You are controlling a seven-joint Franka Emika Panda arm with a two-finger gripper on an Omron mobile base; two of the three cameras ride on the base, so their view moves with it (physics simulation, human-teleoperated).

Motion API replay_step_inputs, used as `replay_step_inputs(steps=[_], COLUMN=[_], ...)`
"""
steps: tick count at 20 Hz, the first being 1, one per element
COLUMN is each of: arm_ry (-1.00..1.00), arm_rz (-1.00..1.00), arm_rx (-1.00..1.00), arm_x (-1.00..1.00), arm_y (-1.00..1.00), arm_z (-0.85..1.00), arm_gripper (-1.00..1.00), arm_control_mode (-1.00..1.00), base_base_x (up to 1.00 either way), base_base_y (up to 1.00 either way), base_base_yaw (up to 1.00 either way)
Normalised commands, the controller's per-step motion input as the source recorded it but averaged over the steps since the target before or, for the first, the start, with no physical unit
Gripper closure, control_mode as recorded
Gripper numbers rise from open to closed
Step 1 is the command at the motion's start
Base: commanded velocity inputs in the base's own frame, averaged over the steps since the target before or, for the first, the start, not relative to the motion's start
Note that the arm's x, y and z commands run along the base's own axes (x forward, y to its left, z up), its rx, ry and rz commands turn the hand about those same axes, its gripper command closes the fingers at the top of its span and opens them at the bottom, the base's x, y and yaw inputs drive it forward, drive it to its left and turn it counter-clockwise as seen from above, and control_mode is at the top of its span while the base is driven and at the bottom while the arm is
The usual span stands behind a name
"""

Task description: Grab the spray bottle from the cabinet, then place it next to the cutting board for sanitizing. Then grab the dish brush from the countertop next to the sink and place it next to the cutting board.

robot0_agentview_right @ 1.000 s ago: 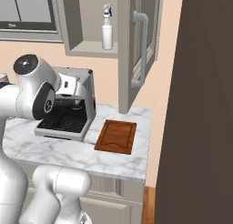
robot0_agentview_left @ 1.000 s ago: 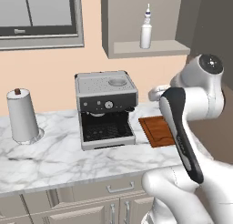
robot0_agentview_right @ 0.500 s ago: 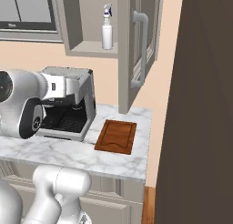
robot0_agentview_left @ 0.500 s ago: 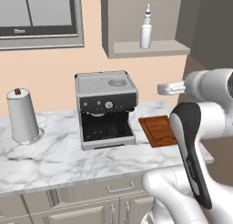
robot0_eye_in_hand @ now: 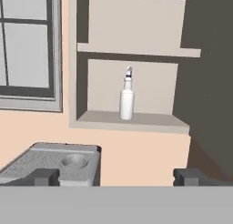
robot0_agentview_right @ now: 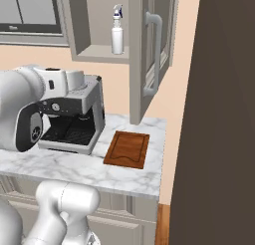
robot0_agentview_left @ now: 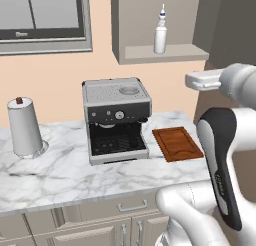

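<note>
Coffee machine (robot0_eye_in_hand: pixel 54 166) low on the left (right under the approach path), so a dipped reach could clip it, or a hasty one topple the spray bottle (robot0_eye_in_hand: pixel 127 99). It stands upright on the cabinet (robot0_eye_in_hand: pixel 136 50) shelf, well ahead, above the gripper (robot0_eye_in_hand: pixel 116 176), jaws wide apart.

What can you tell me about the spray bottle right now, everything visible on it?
The spray bottle is small, white and plastic-looking, with a rounded body, a narrow neck and a dark-tipped nozzle top. It stands upright on the bottom shelf of the open cabinet, above the coffee machine. Nothing but the shelf touches it; the open gripper faces it from a distance.
</note>
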Motion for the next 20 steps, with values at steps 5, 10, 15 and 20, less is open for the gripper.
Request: replay_step_inputs(steps=[5, 10, 15, 20], arm_ry=[-0.05, 0.02, -0.05, -0.09], arm_rz=[-0.01, 0.00, 0.00, 0.00], arm_rx=[0.00, 0.01, 0.00, 0.00], arm_x=[0.02, 0.12, 0.25, 0.37], arm_y=[-0.10, -0.12, -0.03, -0.02], arm_z=[0.59, 0.43, 0.06, 0.00], arm_gripper=[-1.00, -1.00, -1.00, -1.00], arm_control_mode=[-1.00, -1.00, -1.00, -1.00], base_base_x=[0.00, 0.00, 0.00, 0.00], base_base_y=[0.00, 0.00, 0.00, 0.00], base_base_yaw=[0.00, 0.00, 0.00, 0.00])
